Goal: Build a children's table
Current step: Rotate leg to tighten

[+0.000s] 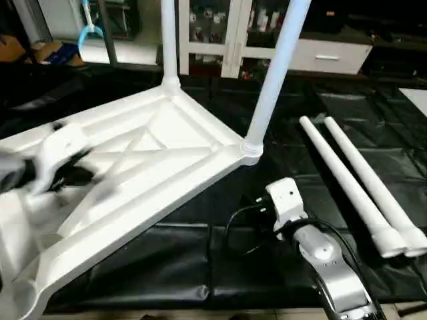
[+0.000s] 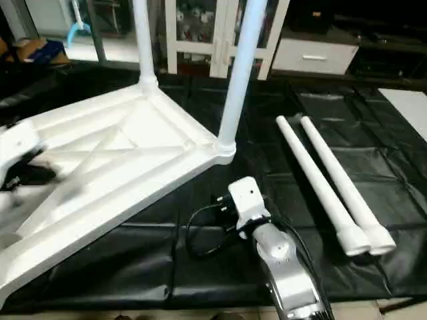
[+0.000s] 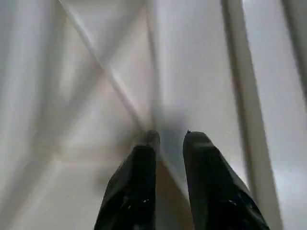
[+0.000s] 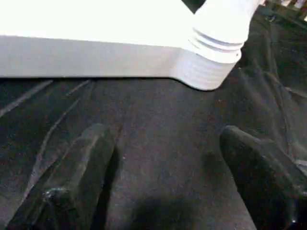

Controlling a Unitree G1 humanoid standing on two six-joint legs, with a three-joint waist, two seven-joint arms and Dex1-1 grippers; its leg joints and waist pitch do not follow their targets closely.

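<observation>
The right gripper [image 4: 163,167] hangs over the black cover [image 1: 167,260] at lower centre of the head views, its two fingers [image 4: 81,163] spread wide apart and holding nothing. Just beyond it is the near corner socket [image 4: 211,72] of the upturned tabletop [image 1: 160,160], with a leg [image 1: 273,73] standing in it. A second leg [image 1: 169,40] rises from the far corner. The left gripper [image 3: 168,143], at the left edge, has its fingers nearly together over the ribbed underside. Two loose legs [image 1: 347,187] lie side by side on the right.
</observation>
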